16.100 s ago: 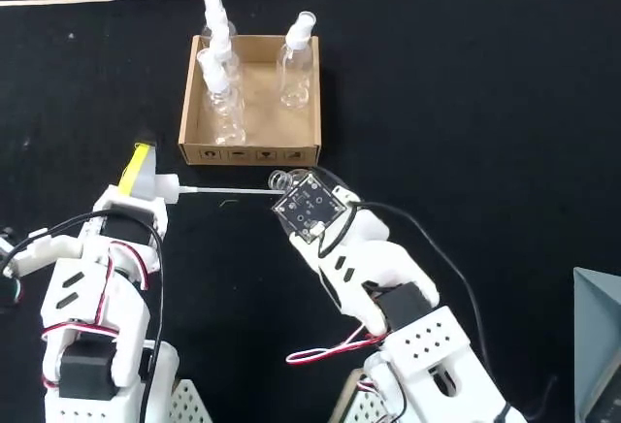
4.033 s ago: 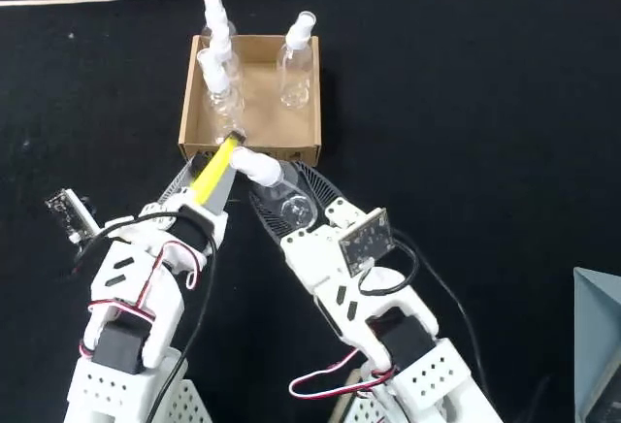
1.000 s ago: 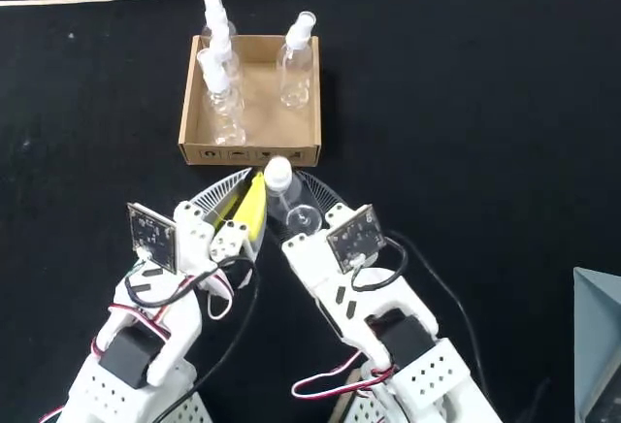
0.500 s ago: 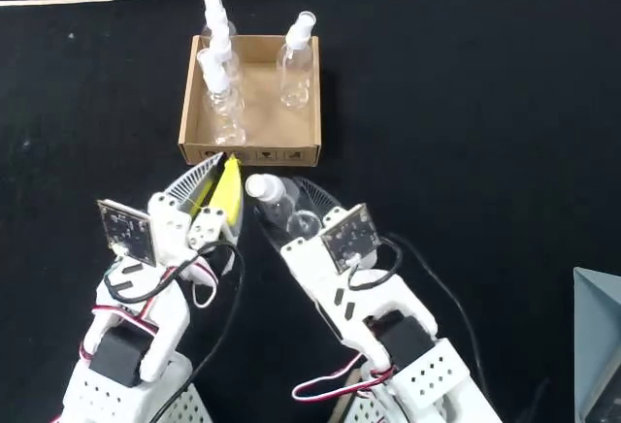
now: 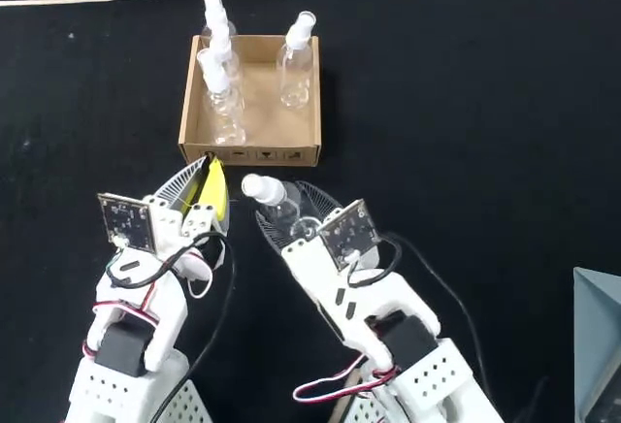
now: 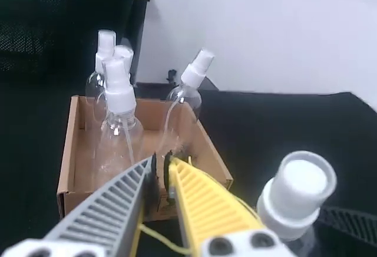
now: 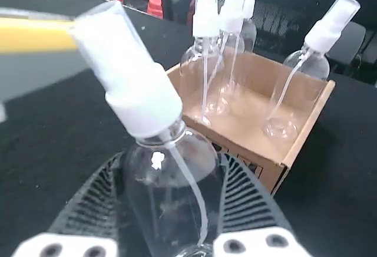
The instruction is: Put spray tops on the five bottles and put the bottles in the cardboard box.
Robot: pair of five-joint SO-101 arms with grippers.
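My right gripper is shut on a clear bottle with a white spray top on it, held tilted just in front of the cardboard box. In the right wrist view the bottle sits between the black jaws and its spray top leans to one side. My left gripper, grey and yellow, is shut and empty beside the spray top, apart from it. Its tips point at the box. Several capped bottles stand inside the box.
Black cloth covers the table. A grey object sits at the right edge. The yellow finger of the left gripper crosses the right wrist view. One boxed bottle stands at the box's back right, with open floor in front of it.
The left gripper has drawn back to the left, away from the spray top. The right gripper has tipped the bottle so its top swung left and nearer.
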